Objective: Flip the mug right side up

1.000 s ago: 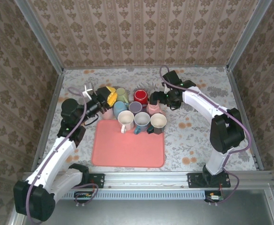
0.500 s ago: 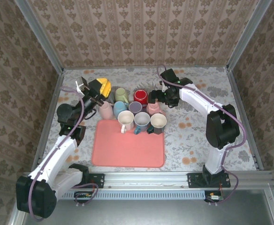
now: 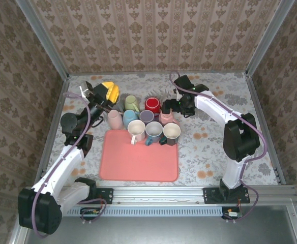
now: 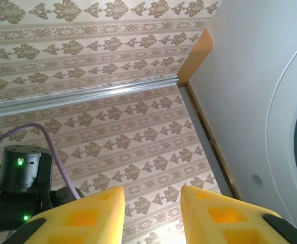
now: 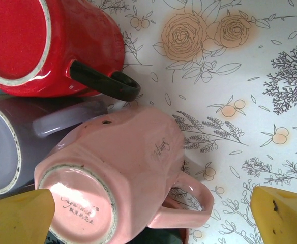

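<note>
Right gripper nearer: jaws spread wide, straddling the upside-down pale pink ceramic mug.
Mug base-up, axis vertical, toward table's far edge; handle faces one finger. Left gripper raised, slightly parted, empty.

Pink mug: side script, base print, both illegible.

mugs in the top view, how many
9, all clustered mid-table. Back: green mug, red mug. Middle: left pink mug, pale blue mug, purple mug, right pink mug. Front, at the mat's far edge: white mug, dark blue mug, cream mug. Another could hide among them.
</note>
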Robot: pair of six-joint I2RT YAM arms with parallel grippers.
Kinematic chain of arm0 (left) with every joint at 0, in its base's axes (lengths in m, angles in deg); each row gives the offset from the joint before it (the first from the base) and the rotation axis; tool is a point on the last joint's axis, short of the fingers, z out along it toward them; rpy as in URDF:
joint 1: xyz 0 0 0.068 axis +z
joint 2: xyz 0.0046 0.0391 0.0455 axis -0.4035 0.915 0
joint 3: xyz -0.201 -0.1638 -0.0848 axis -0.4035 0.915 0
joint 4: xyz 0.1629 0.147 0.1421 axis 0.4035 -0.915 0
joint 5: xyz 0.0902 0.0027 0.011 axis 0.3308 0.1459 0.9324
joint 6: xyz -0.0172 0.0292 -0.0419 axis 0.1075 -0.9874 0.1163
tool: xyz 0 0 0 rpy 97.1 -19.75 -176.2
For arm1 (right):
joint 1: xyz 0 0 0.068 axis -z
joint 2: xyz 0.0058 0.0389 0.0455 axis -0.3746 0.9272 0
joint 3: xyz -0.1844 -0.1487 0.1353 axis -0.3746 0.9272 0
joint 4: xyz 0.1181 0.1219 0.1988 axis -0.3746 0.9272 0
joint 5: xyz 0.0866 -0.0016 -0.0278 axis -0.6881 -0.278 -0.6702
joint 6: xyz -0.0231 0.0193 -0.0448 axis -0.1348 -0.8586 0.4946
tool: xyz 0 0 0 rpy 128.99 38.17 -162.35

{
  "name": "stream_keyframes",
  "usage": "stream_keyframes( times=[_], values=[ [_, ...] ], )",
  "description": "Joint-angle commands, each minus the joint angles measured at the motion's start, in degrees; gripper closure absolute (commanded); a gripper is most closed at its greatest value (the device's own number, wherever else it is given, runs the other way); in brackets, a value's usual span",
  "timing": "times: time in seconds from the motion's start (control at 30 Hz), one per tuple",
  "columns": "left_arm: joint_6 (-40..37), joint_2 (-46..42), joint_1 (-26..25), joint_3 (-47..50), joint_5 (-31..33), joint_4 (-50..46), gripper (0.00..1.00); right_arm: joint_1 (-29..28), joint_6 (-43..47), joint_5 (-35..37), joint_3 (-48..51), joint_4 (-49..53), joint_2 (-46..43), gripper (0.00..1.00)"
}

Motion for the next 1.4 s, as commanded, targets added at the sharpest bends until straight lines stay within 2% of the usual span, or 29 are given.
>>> stream_keyframes(
  times=[0.0,0.2,0.5,0.83,1.0,1.1,1.2,1.27,1.37],
  values=[
    [1.3,-0.1,0.5,-1.2,0.2,3.4,0.61,-0.7,1.7,1.0,-2.8,2.3,2.1,0.00],
    [1.2,0.4,0.5,-1.4,1.1,4.4,0.62,-1.5,2.4,1.4,-4.7,2.6,3.6,0.00],
    [1.7,1.4,0.4,-1.0,3.1,7.1,0.72,-2.6,2.6,0.2,-7.1,3.3,6.3,0.00],
    [2.2,2.7,0.4,-2.5,0.4,5.0,0.67,-4.2,3.7,2.0,-8.3,5.2,8.5,0.00],
    [1.5,2.8,0.4,-2.2,1.9,6.9,0.66,-4.6,4.3,5.1,-8.0,5.5,10.0,0.00],
    [1.6,2.4,0.8,-1.8,1.5,5.9,0.55,-4.4,4.2,5.7,-8.0,5.5,11.2,0.06],
    [0.9,2.2,1.6,-1.8,-0.7,2.5,0.45,-4.0,3.5,6.0,-7.5,4.6,11.6,0.17],
    [-0.2,2.2,1.6,-2.4,-2.4,-0.6,0.42,-3.7,3.3,5.9,-7.8,4.5,11.8,0.21],
    [-2.4,2.4,1.7,-4.4,-4.6,-3.8,0.37,-3.5,3.7,6.5,-8.5,5.2,12.0,0.34]
  ],
)
